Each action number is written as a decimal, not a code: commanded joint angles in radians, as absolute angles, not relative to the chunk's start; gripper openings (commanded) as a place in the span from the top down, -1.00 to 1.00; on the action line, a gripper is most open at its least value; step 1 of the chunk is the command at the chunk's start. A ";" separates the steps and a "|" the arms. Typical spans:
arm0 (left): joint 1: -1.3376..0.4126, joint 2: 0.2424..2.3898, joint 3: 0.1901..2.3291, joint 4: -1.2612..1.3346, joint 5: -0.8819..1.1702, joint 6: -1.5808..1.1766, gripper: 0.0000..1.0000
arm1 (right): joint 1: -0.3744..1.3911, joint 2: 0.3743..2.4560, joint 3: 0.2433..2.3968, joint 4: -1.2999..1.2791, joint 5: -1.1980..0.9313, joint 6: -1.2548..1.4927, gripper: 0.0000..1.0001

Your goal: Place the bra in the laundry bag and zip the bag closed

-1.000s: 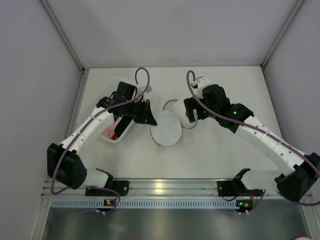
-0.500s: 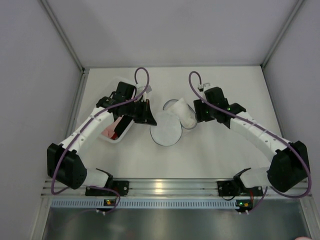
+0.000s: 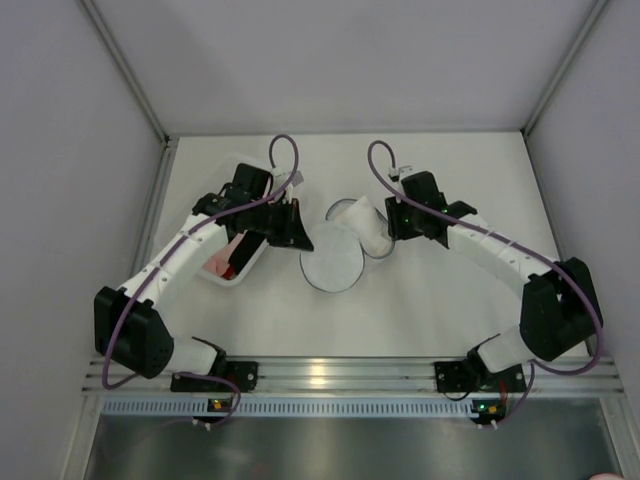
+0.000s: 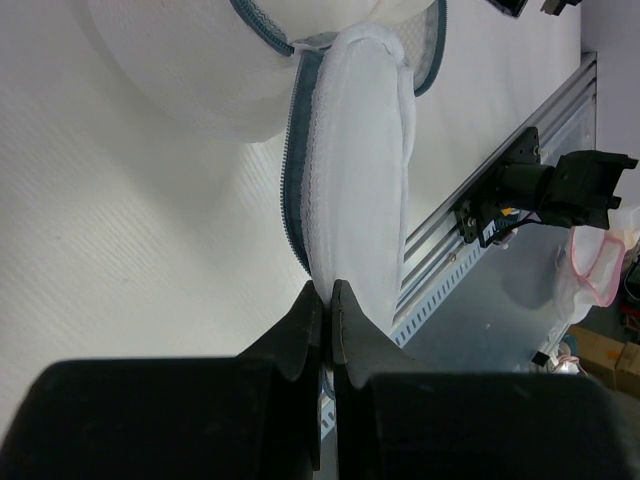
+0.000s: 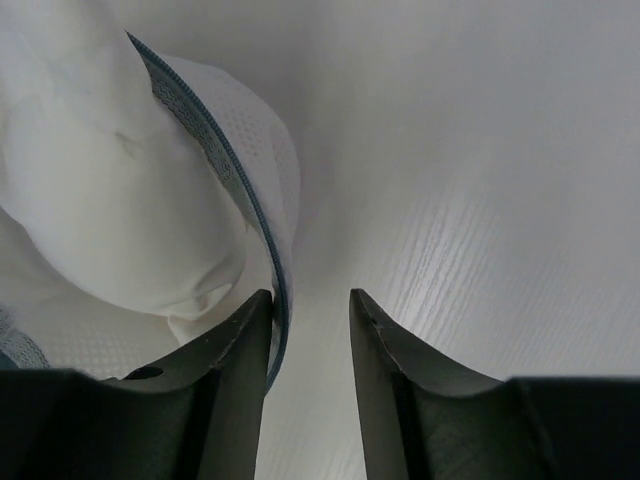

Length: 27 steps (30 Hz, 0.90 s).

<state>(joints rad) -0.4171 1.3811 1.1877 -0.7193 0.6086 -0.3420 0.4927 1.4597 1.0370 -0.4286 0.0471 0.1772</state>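
1. Left gripper point(image 3: 292, 228), seen from the top camera, sits at the left edge of the round translucent white mesh laundry bag point(image 3: 332, 265), whose lower half is held up off the white table point(image 3: 420, 320). The bag's other half stands raised at the far right of that disc, and the right gripper point(image 3: 392, 222) is just beside it on its right. A clear rectangular plastic bin point(image 3: 222, 279) lies left of the bag, under the left arm, with a pink cloth point(image 3: 217, 262) inside.

2. From the left wrist camera, the two black fingers point(image 4: 300, 330) are pressed together and pinch the edge of the bag at its thin dark zip rim point(image 4: 292, 190). The pinched half runs away from the fingers as a plump white mesh roll that bulges outward. A silver rail point(image 4: 450, 260) shows beyond the bag.

3. From the right wrist camera, the jaws stand apart and grip nothing. The bag's dark rim curves down just inside the gap and lies against the finger nearer the bag. The soft white fabric bra point(image 5: 130, 210) is bundled inside that raised mesh half, behind the rim, and the rim is parted there.
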 commanded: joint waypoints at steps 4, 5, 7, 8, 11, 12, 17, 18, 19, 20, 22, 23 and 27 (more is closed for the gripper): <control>-0.413 1.350 1.204 -0.709 0.624 -0.347 1.00 | 0.476 1.474 1.092 -0.318 0.018 0.216 1.00; -0.413 1.351 1.210 -0.709 0.621 -0.344 1.00 | 0.476 1.467 1.091 -0.319 0.028 0.219 1.00; -0.411 1.354 1.241 -0.709 0.620 -0.350 1.00 | 0.477 1.418 1.092 -0.328 0.055 0.219 1.00; -0.411 1.358 1.252 -0.710 0.598 -0.354 1.00 | 0.476 1.395 1.104 -0.340 0.067 0.219 1.00; -0.413 1.384 1.301 -0.764 0.412 -0.348 1.00 | 0.498 1.264 1.130 -0.396 0.194 0.222 1.00; -0.411 1.394 1.310 -0.782 0.372 -0.342 1.00 | 0.527 1.193 1.126 -0.402 0.256 0.244 1.00; -0.362 1.459 1.380 -0.793 0.541 -0.449 1.00 | 0.662 1.106 0.954 -0.357 0.392 0.377 1.00; -0.354 1.468 1.393 -0.795 0.586 -0.478 1.00 | 0.723 1.112 0.936 -0.357 0.441 0.399 1.00; -0.353 1.476 1.400 -0.796 0.592 -0.491 1.00 | 0.735 1.114 0.887 -0.335 0.428 0.447 1.00; -0.353 1.476 1.407 -0.793 0.591 -0.503 1.00 | 0.736 1.114 0.861 -0.278 0.414 0.463 1.00; -0.354 1.473 1.407 -0.795 0.600 -0.499 1.00 | 0.739 1.118 0.819 -0.246 0.403 0.498 1.00; -0.354 1.470 1.395 -0.795 0.607 -0.499 1.00 | 0.745 1.124 0.816 -0.248 0.425 0.505 1.00; -0.350 1.459 1.345 -0.795 0.635 -0.505 1.00 | 0.756 1.140 0.834 -0.248 0.491 0.459 1.00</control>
